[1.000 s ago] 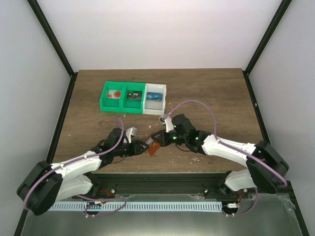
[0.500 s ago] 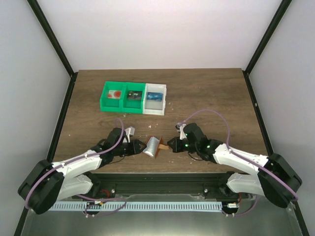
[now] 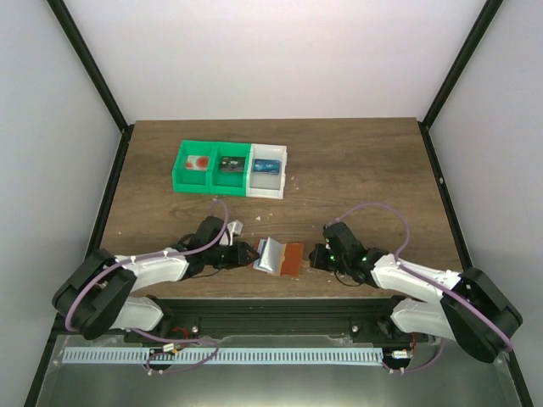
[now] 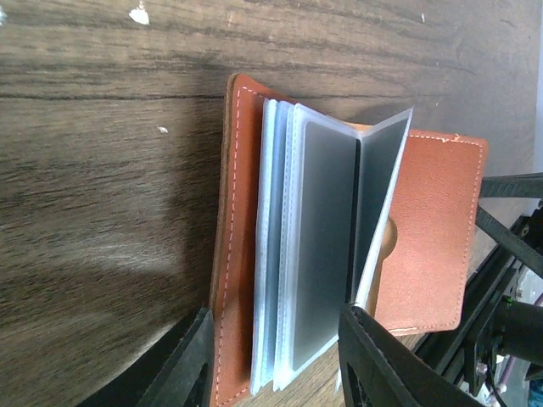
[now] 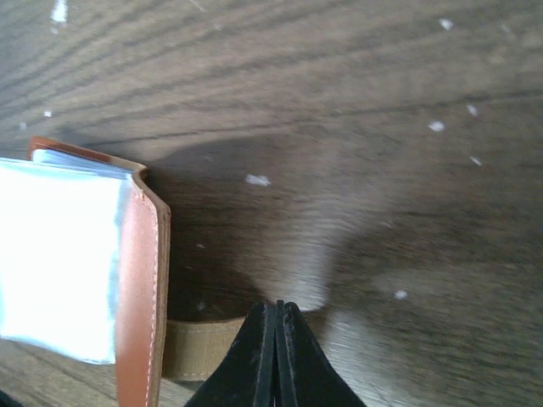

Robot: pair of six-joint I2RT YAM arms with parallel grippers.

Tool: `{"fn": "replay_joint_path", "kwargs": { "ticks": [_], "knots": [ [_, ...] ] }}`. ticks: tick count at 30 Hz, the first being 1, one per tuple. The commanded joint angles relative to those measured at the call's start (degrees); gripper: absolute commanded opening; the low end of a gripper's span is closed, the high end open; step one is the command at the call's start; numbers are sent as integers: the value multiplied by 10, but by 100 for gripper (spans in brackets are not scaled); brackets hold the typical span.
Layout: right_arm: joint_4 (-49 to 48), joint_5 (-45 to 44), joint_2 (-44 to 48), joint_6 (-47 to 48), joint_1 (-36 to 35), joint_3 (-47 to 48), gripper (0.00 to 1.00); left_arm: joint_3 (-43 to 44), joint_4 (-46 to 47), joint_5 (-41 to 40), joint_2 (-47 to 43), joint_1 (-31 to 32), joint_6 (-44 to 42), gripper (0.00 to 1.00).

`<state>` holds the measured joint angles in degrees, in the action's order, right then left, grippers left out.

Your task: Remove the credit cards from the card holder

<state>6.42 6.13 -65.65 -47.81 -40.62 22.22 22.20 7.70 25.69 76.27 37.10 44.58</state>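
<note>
The card holder point(image 3: 282, 257) lies open on the table near the front edge, with orange-brown covers and pale sleeves fanned up. It also shows in the left wrist view point(image 4: 424, 229) and the right wrist view point(image 5: 136, 288). My left gripper point(image 3: 247, 254) is open, its fingers point(image 4: 193, 360) straddling the near ends of the sleeves point(image 4: 327, 254). My right gripper point(image 3: 314, 257) is shut at the holder's right edge, on the end of its tan strap point(image 5: 204, 348). No card shows in the grey sleeves. A blue credit card point(image 3: 266, 167) lies in the white bin.
A green bin point(image 3: 180, 174) with two compartments stands at the back left, holding a red-marked card point(image 3: 199, 163) and a dark card point(image 3: 227, 164). The white bin point(image 3: 281, 174) adjoins it on the right. The table's front edge is close behind both grippers.
My right gripper has moved right and nearer the front edge. The card holder has gone from folded and lifted to lying open flat. My left gripper has settled at its left side.
</note>
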Motion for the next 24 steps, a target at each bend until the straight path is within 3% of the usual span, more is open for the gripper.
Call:
{"fn": "replay_joint_path", "kwargs": {
  "ticks": [1,24],
  "knots": [
    [10,-34,6,-44,4,-19,0,8,26,20,20,-2,-10,42],
    [-1,-42,-14,-62,5,-35,0,-41,205,91,79,1,66,37]
  ]
}}
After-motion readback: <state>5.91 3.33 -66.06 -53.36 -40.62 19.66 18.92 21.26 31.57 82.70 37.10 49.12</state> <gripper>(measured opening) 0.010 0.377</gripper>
